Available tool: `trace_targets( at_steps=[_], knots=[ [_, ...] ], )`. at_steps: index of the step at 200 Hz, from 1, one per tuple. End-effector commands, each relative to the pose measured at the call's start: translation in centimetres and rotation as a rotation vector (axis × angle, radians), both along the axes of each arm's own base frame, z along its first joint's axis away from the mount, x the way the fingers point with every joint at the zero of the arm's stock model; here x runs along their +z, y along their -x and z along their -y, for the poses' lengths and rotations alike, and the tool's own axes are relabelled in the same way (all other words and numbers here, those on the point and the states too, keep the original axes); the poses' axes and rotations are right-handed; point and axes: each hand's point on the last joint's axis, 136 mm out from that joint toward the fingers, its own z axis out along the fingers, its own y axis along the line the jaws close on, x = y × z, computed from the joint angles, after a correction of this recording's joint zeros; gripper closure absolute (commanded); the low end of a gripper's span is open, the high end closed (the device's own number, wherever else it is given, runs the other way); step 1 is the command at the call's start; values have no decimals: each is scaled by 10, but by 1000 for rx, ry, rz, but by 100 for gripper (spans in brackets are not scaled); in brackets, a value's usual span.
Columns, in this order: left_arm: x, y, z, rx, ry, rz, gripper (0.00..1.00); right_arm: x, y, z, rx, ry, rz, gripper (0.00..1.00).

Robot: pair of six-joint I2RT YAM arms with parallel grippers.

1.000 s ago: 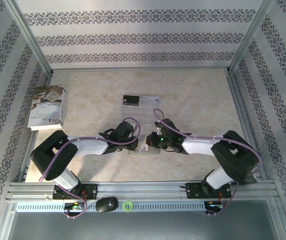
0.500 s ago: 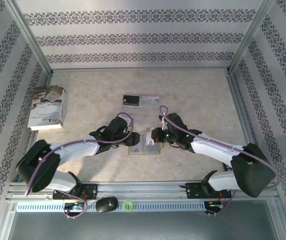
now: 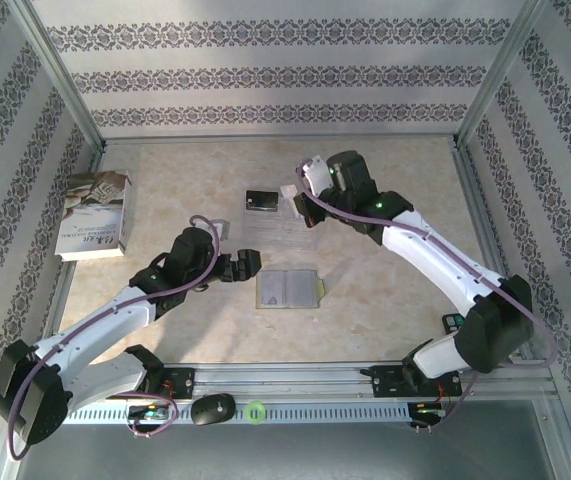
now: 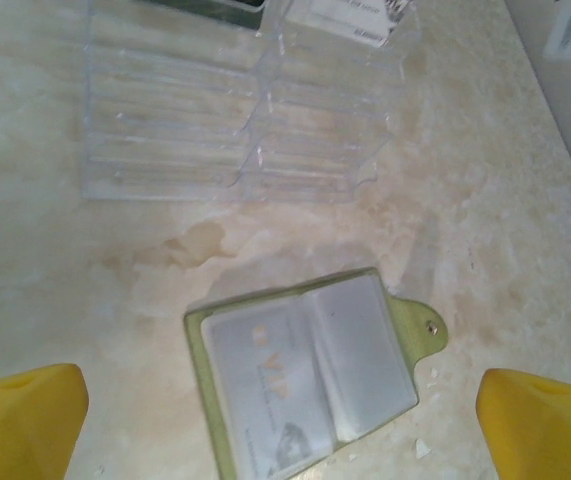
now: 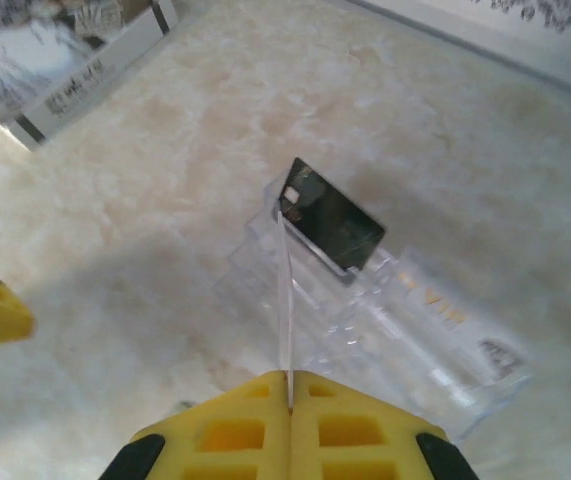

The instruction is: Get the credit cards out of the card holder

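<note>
Card holder (image 4: 315,370) lies open & flat on the beige marbled tabletop (image 3: 385,300), roughly mid-table and nearer the arm bases than the other items. It has a yellow-green rim w/ a snap tab on its R side and grey pockets inside. A pocketed card (image 4: 265,385), pale w/ faint print, sits in the L pocket.

L gripper (image 4: 285,420) is released. Its yellow fingertips (image 4: 25,420) stand wide apart at the two lower corners of the left wrist view, and the holder lies below the gap. As far as shows, they aren't touching it. In the top view the gripper sits just beside the holder's L edge and points at it, w/ the arm stretched low across the table from the near L corner.

Further out, a clear plastic tray (image 4: 235,120) w/ ridged compartments lies on the table, apart from the holder w/ a strip of bare top btwn them. At the tray's far end a black card (image 5: 330,220) lies flat, w/ a small light mark at one corner. Just beside it in the tray is a pale card (image 5: 445,325) w/ faint orange print.

R gripper (image 5: 288,380) is over the tray's far end, clenched on a held card (image 3: 290,192). The card is thin & white, seen edge-on in the right wrist view, and sticks out from btwn the closed yellow fingers toward the black card. Its far edge is clear of the tray.

Far L, a white-grey book (image 3: 95,213) lies by the wall, well apart from everything else.
</note>
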Motion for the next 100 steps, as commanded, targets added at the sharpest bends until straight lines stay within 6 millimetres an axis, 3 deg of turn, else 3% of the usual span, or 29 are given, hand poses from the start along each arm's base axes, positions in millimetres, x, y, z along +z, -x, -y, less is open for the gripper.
trace_targets(
  at_steps=[1, 45, 100],
  knots=[
    [-15, 12, -15, 35, -35, -71, 1, -4, 4, 2, 190, 193, 73, 100],
    [-12, 10, -27, 70, -82, -80, 1, -4, -20, 0, 329, 419, 141, 100],
    [-5, 5, -49, 135, -171, -82, 0, -38, -55, 7, 401, 666, 145, 100]
  ],
)
